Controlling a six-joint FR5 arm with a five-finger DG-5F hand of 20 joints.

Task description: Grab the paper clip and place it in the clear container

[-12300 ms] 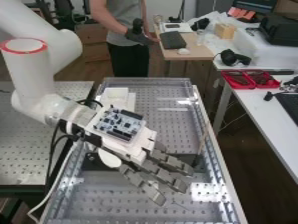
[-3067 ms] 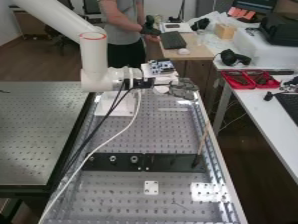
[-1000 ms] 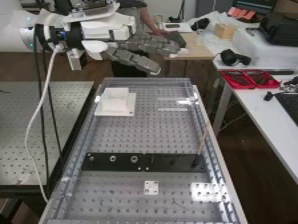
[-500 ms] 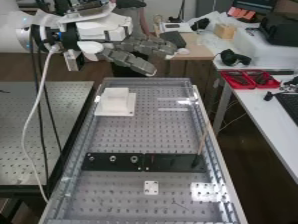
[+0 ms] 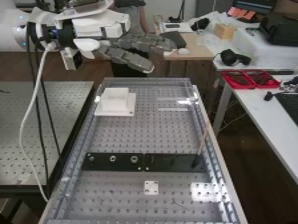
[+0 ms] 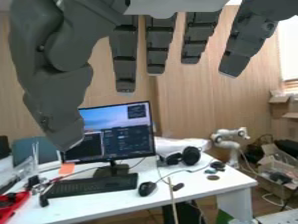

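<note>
The perforated metal bench (image 5: 133,135) runs away from the high view, and the white arm (image 5: 10,32) enters at its upper left. Near the bench's far end, the hand (image 5: 126,56) hangs raised and released, its fingers loosely extended with nothing in them. A black strip (image 5: 173,162) lies across the bench, nearer than the stepped white block (image 5: 116,100). Closer still is a square white plate (image 5: 151,188). Beside it lies a thin, wiry piece (image 5: 178,204), perhaps the paper clip, though too faint to be sure.
</note>
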